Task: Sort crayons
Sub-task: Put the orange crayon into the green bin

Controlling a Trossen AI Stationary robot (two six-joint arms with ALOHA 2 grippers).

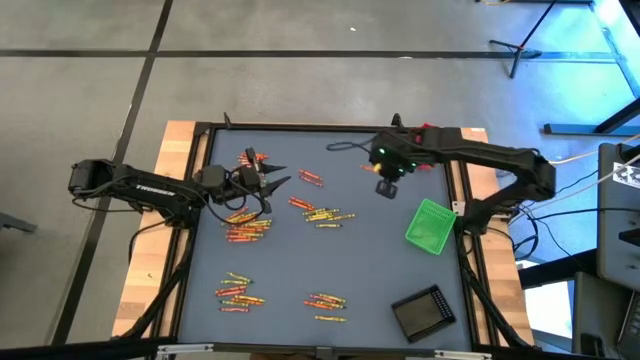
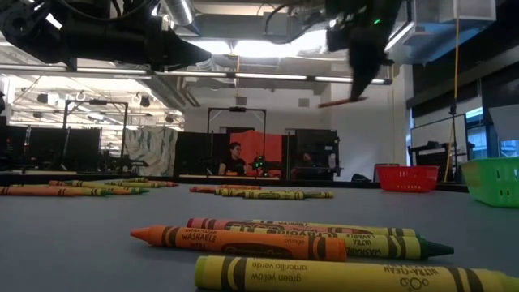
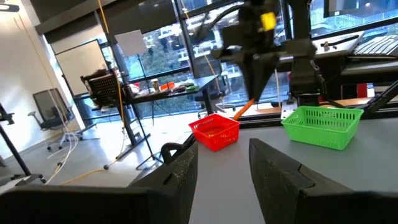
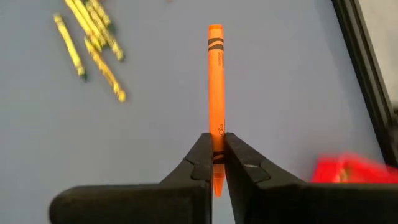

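A: Which containers stand on the bench [image 1: 380,260], and what do they hold?

B: Three trays show; the green tray [image 1: 431,225] sits near the right edge, the black tray [image 1: 424,312] lies at the near right corner, and the red tray [image 2: 407,178] stands at the far right corner, mostly hidden under the right arm from above; from the high view the green and black trays look bare inside, and the contents of the red one cannot be told.

A: And the crayons?

B: They lie in loose clusters on the grey surface; a reddish-orange pile [image 1: 247,229] sits by the left arm, a yellowish group [image 1: 322,213] lies near the middle, and two more groups [image 1: 238,292] lie along the near side; an exact count cannot be made, though three crayons lie closest in the low view, one orange [image 2: 235,242], one yellow and one greenish.

A: What of the claws?

B: The right claw [image 4: 217,163] is clamped on one orange crayon [image 4: 216,81], held above the bench near the far right; the left claw [image 1: 272,181] hovers spread apart over the left side, holding nothing.
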